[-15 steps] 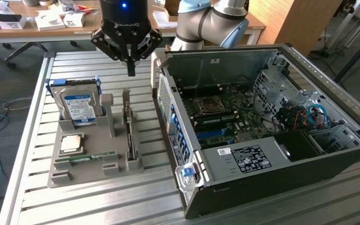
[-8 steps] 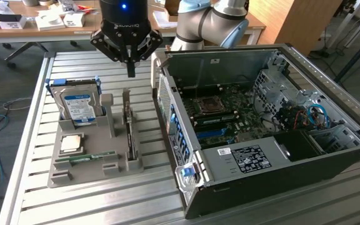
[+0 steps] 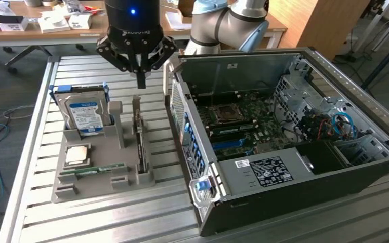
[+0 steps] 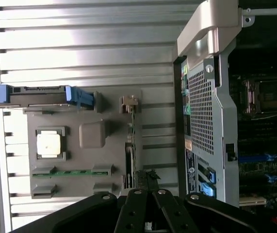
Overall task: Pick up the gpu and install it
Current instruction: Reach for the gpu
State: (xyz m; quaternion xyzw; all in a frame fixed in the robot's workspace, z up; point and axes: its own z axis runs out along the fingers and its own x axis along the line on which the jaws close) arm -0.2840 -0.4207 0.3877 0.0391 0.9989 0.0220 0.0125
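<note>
**A:** What lies closest?

**B:** The slatted aluminium table (image 3: 113, 218). A black desktop computer case (image 3: 316, 198) lies on it with its open side up. Inside, a white sticker (image 3: 270, 171) on a metal box has print too small to read.

**A:** And beside the case?

**B:** A grey moulded plastic holder (image 3: 93, 188), towards the exterior view's left. At its near end lies a slim green memory stick (image 3: 94, 170), then a square silver processor chip (image 3: 77, 154).

**A:** Where is the card?

**B:** The gpu (image 3: 141, 152), a thin dark circuit card with a greyish metal bracket, stands on edge in the holder's slot nearest the case. Its bracket is at the far end, and nothing touches it.

**A:** Behind that?

**B:** A silver hard drive (image 3: 86, 115) stands upright. The writing on its blue label is unreadable.

**A:** The tool?

**B:** The black tool (image 3: 140, 83) hangs above the card's bracket end. Its fingers are pressed together to a point and grip nothing. Pale lettering on its body seems to read ROBOTIQ. Beyond it are the grey arm (image 3: 228, 20) and a wooden table (image 3: 29, 34) carrying white boxes.
</note>
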